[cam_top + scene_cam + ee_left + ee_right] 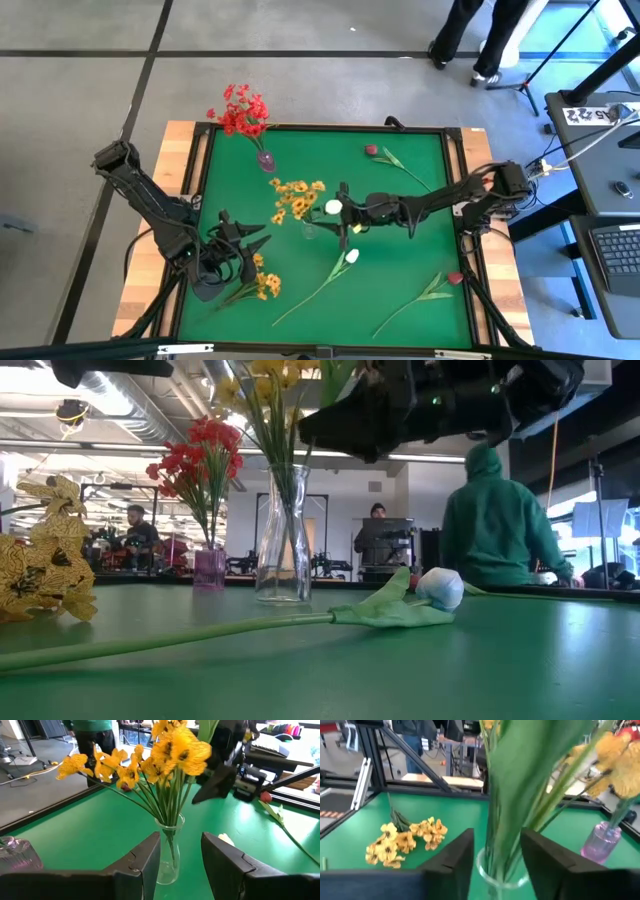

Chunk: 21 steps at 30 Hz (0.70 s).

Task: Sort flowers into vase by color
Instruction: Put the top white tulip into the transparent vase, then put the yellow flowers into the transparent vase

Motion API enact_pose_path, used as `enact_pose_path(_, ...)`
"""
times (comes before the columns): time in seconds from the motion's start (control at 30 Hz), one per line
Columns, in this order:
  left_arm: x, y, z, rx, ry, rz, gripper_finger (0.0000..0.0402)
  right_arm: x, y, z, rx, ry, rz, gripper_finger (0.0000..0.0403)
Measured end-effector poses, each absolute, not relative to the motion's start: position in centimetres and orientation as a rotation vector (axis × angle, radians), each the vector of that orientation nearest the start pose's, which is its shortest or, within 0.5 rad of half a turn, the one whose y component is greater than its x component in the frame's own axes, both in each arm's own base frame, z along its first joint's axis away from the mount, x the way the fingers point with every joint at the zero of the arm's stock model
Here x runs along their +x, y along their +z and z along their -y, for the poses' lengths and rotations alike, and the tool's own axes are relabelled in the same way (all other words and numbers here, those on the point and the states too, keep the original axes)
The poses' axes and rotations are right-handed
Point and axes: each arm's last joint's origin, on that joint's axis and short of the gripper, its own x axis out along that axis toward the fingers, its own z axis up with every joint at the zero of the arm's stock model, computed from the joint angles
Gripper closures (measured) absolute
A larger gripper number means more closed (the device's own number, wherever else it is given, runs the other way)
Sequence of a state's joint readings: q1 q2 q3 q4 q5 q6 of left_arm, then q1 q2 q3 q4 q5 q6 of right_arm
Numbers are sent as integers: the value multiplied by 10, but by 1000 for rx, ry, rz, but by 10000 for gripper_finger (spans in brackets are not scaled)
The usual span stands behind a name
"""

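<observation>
A clear vase (pixel 283 535) mid-table holds yellow-orange flowers (pixel 297 197) and a white tulip (pixel 333 207) with a broad green leaf (pixel 510 780). My right gripper (pixel 497 837) is open above the vase rim, a finger on either side of that leaf and stem. My left gripper (pixel 181 840) is open and aimed at the vase from the near left, short of it. Red flowers (pixel 243 112) stand in a small purple vase (pixel 265 158). A yellow spray (pixel 262 285), a second white tulip (pixel 352 256) and two pink rose buds (pixel 371 150) (pixel 455 279) lie on the table. My right gripper has its open fingers (pixel 455 855) level on either side of the white tulip's leaf and stem (pixel 500 825), just above the vase rim. Whether either finger touches the leaf, I cannot tell. The stem runs down into the vase.
The green mat has a raised black frame (pixel 330 128) on a wooden table. People and equipment show in the room beyond the far edge. Bare mat lies at the far middle.
</observation>
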State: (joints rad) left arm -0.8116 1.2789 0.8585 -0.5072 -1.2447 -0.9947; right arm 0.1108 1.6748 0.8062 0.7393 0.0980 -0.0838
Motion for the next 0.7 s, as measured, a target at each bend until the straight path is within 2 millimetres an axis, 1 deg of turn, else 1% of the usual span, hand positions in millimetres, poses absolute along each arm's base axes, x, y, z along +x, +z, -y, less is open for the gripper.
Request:
enact_pose_path(0.2, 184, 249, 154, -168, 562, -234, 264, 327, 229, -33, -77, 4, -194, 157)
enact_pose_path(0.33, 184, 249, 154, -169, 562, -234, 264, 314, 237, -32, -82, 7, -286, 122)
enact_pose_path(0.43, 185, 249, 155, -184, 544, -258, 264, 305, 240, -31, -62, 3, -340, 103)
enact_pose_path(0.53, 186, 246, 156, -239, 463, -365, 264, 297, 240, -31, -30, 0, -410, 91)
enact_pose_path(0.7, 188, 237, 161, -416, 286, -639, 264, 286, 230, -40, -43, -36, -548, 86)
